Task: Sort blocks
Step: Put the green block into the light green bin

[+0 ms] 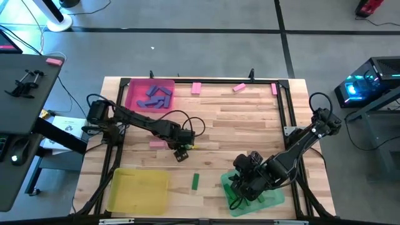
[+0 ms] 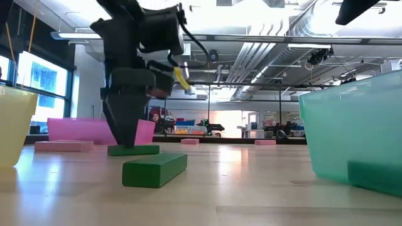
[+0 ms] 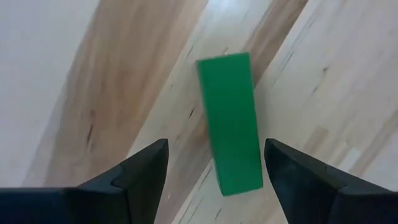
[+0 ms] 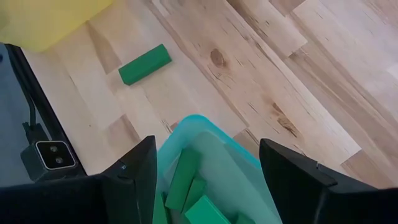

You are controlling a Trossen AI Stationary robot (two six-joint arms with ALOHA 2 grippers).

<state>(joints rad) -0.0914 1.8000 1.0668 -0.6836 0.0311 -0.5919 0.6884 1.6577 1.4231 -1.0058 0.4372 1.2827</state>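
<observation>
So I've got the left end effector moving low over the middle of the bench, a bit left of center in the high view, fingers spread wide with a green block lying flat on the wood between them. In the left wrist view there's clear wood on both sides of that block, so nothing's gripped, it's just sitting there straddled. In the low view the same block lies right under the dark fingertips, and a second green block lies closer to the camera, just in front of it. That second one shows up in the high view toward the lower middle, between the yellow tray at lower left and the green tray at lower right. The right end effector hangs over the green tray's left edge, jaws wide and empty, and its wrist view shows a few green blocks already in there. The pink tray in the upper left has a pile of purple-blue blocks in it. Pink blocks are scattered: one just left of the left end effector, and three along the top edge of the bench.
</observation>
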